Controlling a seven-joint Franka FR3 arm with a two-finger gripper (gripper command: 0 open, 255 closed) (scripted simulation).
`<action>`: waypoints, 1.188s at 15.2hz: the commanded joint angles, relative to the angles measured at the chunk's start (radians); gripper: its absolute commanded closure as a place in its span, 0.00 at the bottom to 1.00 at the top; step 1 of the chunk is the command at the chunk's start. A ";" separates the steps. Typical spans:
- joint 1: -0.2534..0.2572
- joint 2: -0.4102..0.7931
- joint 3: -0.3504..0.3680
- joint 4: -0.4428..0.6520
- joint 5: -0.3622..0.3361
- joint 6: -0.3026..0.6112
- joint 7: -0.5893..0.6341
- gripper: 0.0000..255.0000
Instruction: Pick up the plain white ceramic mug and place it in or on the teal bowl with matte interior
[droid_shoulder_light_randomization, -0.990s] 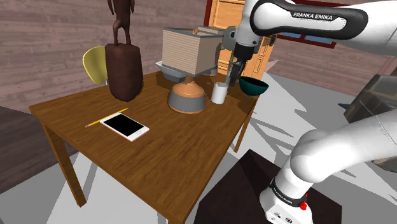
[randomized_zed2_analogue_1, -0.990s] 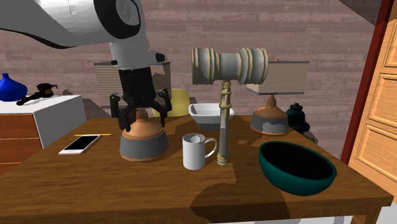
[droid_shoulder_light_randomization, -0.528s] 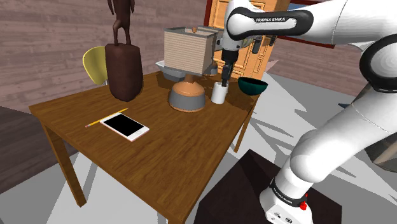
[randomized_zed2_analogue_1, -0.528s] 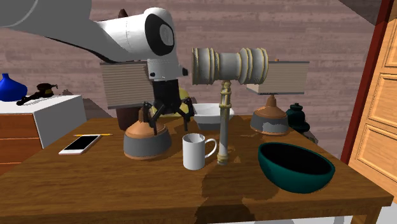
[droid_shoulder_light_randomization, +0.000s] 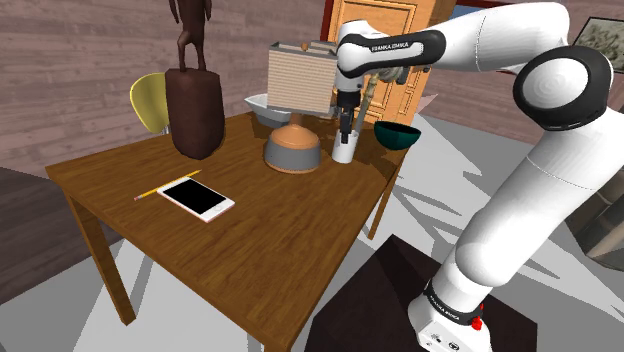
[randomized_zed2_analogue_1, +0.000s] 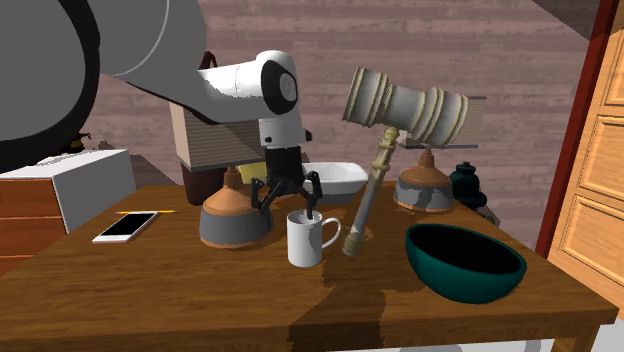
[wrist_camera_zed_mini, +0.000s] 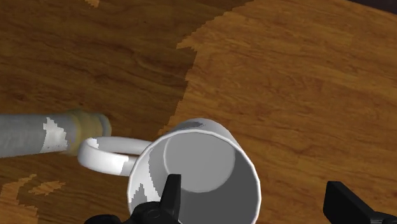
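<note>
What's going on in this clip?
The white Franka arm holds its gripper just above the white mug, which stands upright on the wooden table. The fingers are open, one over the mug's mouth and the other outside its wall, so nothing is gripped yet. A large gavel leans tilted right beside the mug's handle. The teal bowl sits empty nearby on the table.

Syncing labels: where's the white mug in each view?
Shoulder view: mug at the table's far end, between lamp base and teal bowl.
Second exterior view: mug mid-picture, left of the bowl.
Wrist view: mug beneath the open fingers.
Shared landmark: the gripper right above it.
</note>
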 joint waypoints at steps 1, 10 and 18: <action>0.000 0.002 0.000 -0.027 -0.002 0.025 0.000 0.00; -0.002 0.001 -0.003 -0.063 -0.004 0.059 0.001 0.00; -0.002 0.000 -0.003 -0.064 -0.004 0.059 0.001 1.00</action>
